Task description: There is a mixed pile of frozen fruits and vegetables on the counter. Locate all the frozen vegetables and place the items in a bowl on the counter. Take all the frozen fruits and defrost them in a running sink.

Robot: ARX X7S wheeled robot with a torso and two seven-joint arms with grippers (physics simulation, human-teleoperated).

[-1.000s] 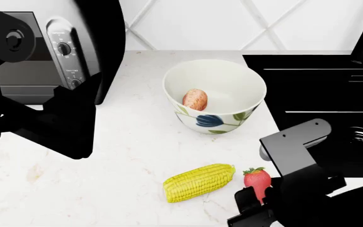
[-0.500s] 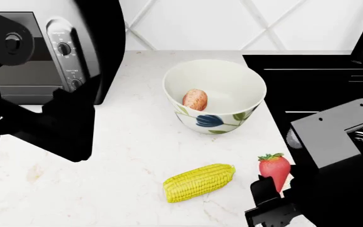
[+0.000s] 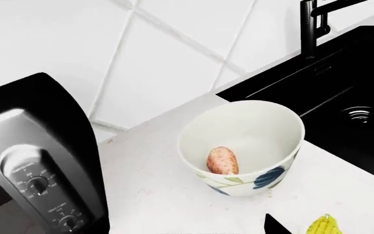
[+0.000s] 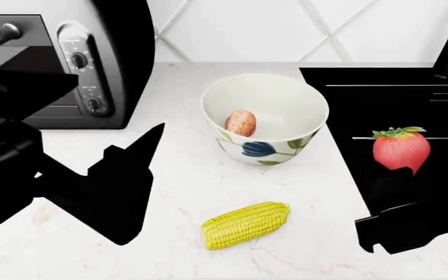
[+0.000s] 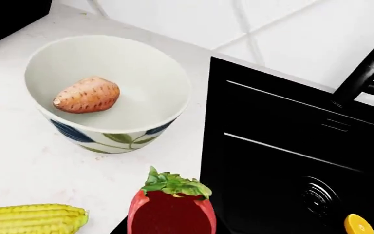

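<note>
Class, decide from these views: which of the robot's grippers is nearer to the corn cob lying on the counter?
The left. The left gripper hangs over the counter just beside the corn cob, while the right gripper, holding the strawberry, is farther off over the sink.

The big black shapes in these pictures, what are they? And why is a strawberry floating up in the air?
Those black shapes are a robot's two arms. One picture looks down from its head; the other two come from cameras by its hands. The strawberry isn't floating: the right gripper holds it over the black sink. On the white counter lies a corn cob, beside a bowl with a sweet potato inside. A piece of citrus sits in the sink.
</note>
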